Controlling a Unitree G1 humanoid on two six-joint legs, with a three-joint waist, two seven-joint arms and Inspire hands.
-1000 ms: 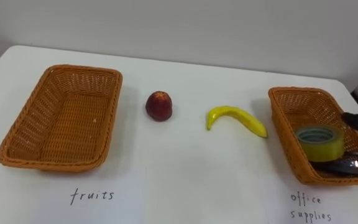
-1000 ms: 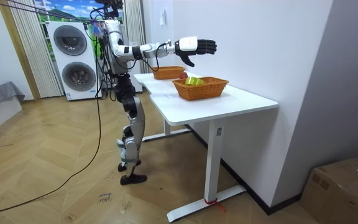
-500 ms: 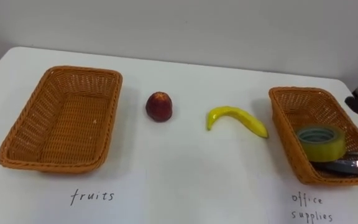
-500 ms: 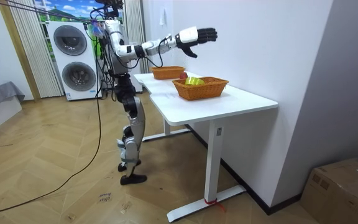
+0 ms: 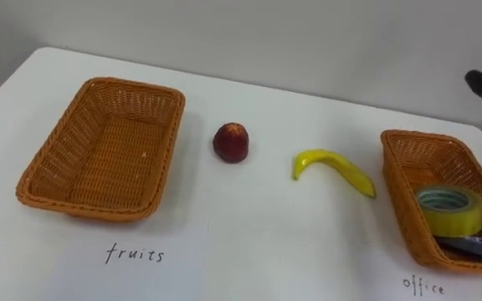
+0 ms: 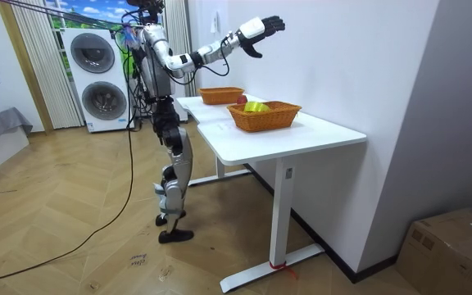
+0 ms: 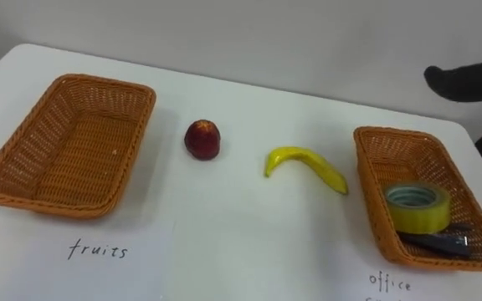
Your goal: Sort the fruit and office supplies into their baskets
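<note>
Right hand: the robot's right hand (image 6: 260,29) is lifted high over the white tabletop (image 5: 249,234), fingers released and spread, holding nothing.
Change: a second ago this hand hung just above the right-hand woven wicker basket (image 5: 398,188); it has since swung up and away. The eye views have shifted too, which is the camera's own move.
Office supplies: a yellow-green roll of tape (image 5: 450,209) and a dark, flat metal item (image 5: 475,244), too small to identify, lie inside that basket.
Fruit: the dark red apple (image 5: 231,142) and the curved yellow banana (image 5: 335,169) lie on the tabletop between the baskets, well apart from each other. The left-hand woven wicker basket (image 5: 53,146) is empty.
Meaning: the office half looks done, and the fruit appears to be next.
Views: the room view shows the raised arm and the robot standing at the table's long side; the eye views catch just dark fingers at the upper right, but show the basket contents.
</note>
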